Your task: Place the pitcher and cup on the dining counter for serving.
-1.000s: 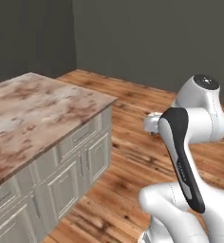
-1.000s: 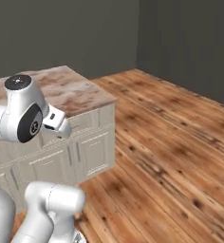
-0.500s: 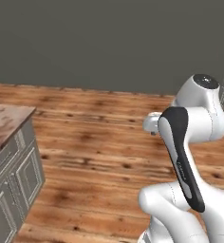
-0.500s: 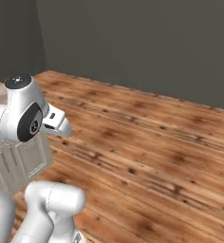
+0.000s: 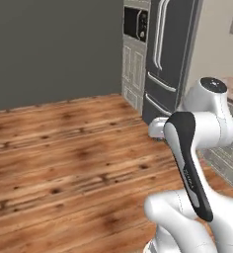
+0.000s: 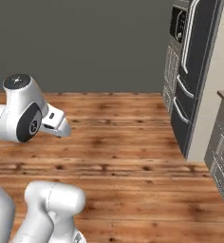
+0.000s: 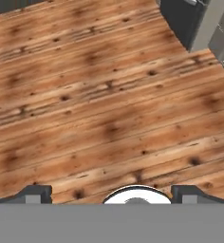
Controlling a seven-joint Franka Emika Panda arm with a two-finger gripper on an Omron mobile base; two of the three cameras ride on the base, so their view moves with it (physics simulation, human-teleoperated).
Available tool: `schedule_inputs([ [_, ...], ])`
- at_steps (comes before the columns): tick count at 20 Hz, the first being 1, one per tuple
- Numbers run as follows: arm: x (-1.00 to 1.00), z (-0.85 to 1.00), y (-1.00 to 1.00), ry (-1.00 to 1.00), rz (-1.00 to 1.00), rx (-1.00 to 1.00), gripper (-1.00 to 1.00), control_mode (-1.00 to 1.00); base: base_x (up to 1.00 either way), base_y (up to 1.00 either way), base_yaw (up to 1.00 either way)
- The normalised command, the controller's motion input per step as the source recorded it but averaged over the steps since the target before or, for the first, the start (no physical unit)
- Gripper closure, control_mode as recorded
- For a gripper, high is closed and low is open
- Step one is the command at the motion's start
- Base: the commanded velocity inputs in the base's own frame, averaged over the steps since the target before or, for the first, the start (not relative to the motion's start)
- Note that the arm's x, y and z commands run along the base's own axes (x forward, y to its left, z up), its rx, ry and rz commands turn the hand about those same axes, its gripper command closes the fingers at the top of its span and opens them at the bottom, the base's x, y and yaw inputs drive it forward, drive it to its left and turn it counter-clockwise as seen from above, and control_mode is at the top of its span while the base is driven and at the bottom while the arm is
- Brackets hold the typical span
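Observation:
The pitcher, the cup and the dining counter are out of view. My gripper (image 7: 112,193) is open: its two dark fingertips (image 7: 35,193) stand far apart at the bottom of the hand view, with nothing between them. It points down at bare wooden floor (image 7: 109,95). The arm is folded close to the base, with the hand (image 6: 57,123) held in front of the shoulder.
A tall dark fridge (image 5: 170,54) stands ahead on the right, with a built-in microwave (image 5: 136,22) and cream cabinets beside it. Grey-cream drawers (image 6: 223,156) line the right edge. A dark grey wall (image 5: 49,49) closes the back. Wooden floor (image 6: 118,142) spreads between.
The base has turned, so the whole scene has swung. The marbled island slid out on the left and the fridge and cabinets came in on the right. The arm kept its pose.

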Motion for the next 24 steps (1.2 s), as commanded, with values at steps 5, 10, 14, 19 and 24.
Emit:
schedule_inputs([
  [5,0.0,0.0,0.0,0.0,0.0,0.0,-1.0,1.0,0.0,-0.46,-0.83],
  [10,0.0,0.0,0.0,0.0,0.0,0.0,-1.0,1.0,-0.02,-0.71,-0.64],
  [14,0.0,0.0,0.0,0.0,0.0,0.0,-1.0,1.0,-0.24,-0.82,-0.39],
  [19,0.0,0.0,0.0,0.0,0.0,0.0,-1.0,1.0,-0.1,-0.95,-0.52],
  [24,0.0,0.0,0.0,0.0,0.0,0.0,-1.0,1.0,-0.04,-0.84,-0.65],
])
